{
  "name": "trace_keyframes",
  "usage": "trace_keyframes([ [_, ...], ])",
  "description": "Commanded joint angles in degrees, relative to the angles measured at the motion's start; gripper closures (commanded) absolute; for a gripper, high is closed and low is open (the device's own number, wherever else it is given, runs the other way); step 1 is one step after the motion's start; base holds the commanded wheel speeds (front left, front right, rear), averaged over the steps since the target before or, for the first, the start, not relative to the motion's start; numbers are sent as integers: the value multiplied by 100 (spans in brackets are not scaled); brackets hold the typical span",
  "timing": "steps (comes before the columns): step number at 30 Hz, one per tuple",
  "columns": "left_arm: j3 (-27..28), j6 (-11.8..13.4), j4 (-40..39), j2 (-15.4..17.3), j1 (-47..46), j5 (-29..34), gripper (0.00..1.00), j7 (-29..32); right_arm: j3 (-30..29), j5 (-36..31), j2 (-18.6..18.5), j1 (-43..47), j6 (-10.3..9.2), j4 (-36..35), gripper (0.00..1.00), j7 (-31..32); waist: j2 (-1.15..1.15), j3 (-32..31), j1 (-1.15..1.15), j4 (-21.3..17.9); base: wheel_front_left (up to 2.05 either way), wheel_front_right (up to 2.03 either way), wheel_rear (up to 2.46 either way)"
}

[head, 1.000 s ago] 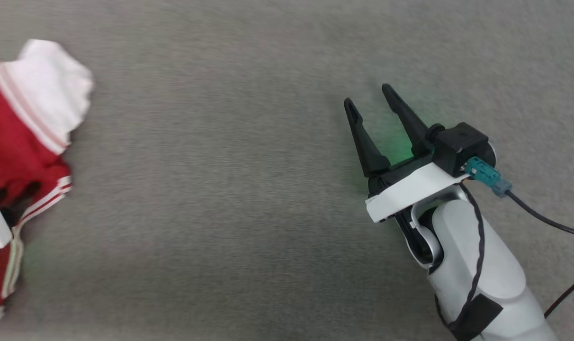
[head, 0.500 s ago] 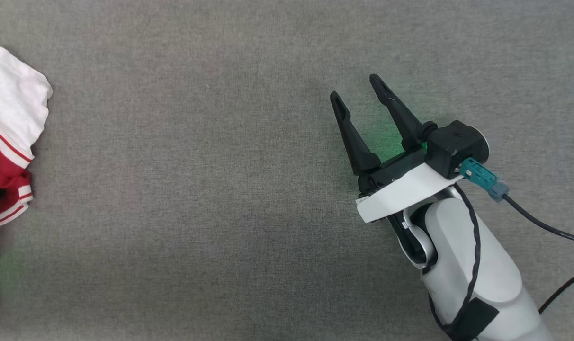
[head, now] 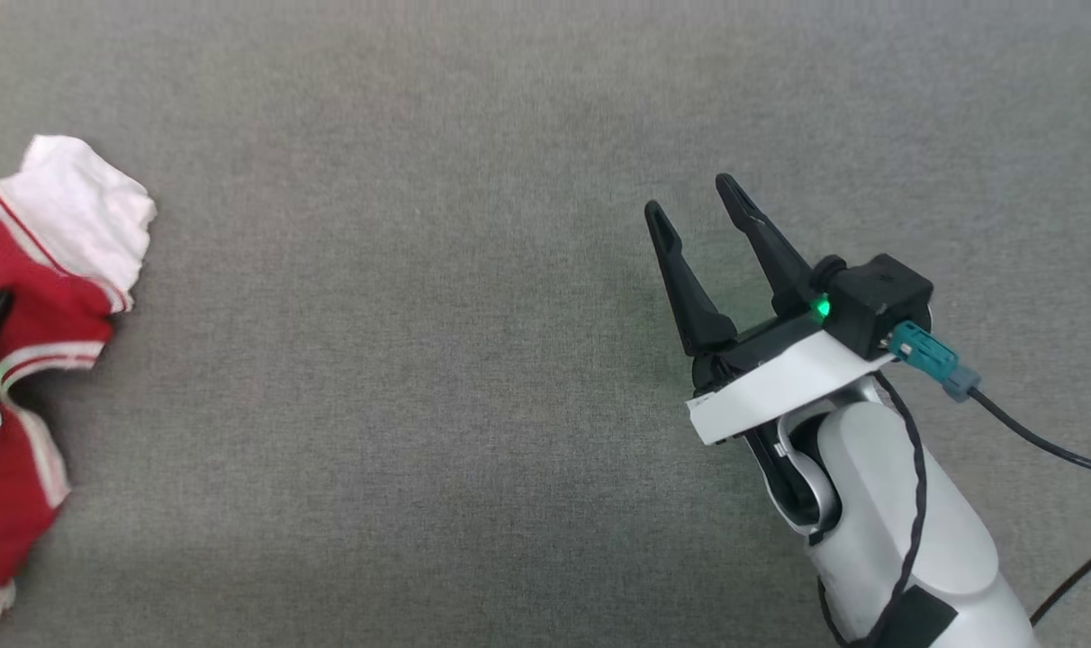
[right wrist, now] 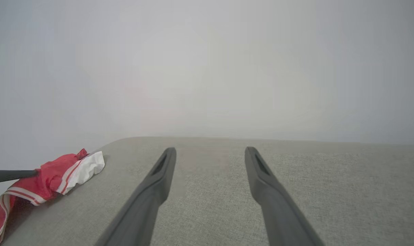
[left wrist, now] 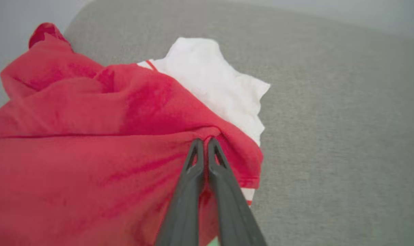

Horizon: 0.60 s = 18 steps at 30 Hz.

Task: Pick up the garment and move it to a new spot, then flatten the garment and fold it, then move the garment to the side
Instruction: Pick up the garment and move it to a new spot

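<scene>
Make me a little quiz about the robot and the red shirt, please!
1. Fill in: the garment is red, and its sleeve is ____.
2. True or false: the right gripper is shut on the garment.
3. Pick one: the left gripper pinches A) red cloth of the garment, B) the sleeve, C) nothing.
Key: 1 white; 2 false; 3 A.

Garment (head: 41, 283): one, at 9 o'clock.
Grippers: two, left gripper (left wrist: 204, 141) and right gripper (head: 689, 198).
Grey cloth surface (head: 419, 360): one.
Teal connector (head: 924, 353): one.
</scene>
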Motion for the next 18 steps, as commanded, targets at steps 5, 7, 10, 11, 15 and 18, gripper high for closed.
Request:
trace_keyframes([
  [5,-292,14,-797,132,-314,174,100,-366,-106,204,-5,213,-2,-135,0,-12,0,-260,0,-234,0,0,0],
  [7,-421,14,-1169,179,-434,192,100,-368,-173,276,-4,274,-2,-203,0,-12,0,-293,0,-358,0,0,0],
  [10,-666,14,-1698,176,-671,275,100,-384,-249,363,-3,371,-2,-342,0,-12,0,-288,0,-613,0,0,0],
  [11,-748,14,-1877,157,-772,336,100,-377,-271,397,-5,407,-2,-382,0,-12,0,-279,0,-710,0,0,0],
  [15,-998,14,-2361,127,-1099,469,100,-308,-373,503,-3,516,-2,-541,0,-12,0,-223,0,-1025,0,0,0],
  [18,-1255,14,-2767,-27,-1496,530,100,-147,-523,628,-3,631,-2,-714,0,-12,0,-125,0,-1344,0,0,0],
])
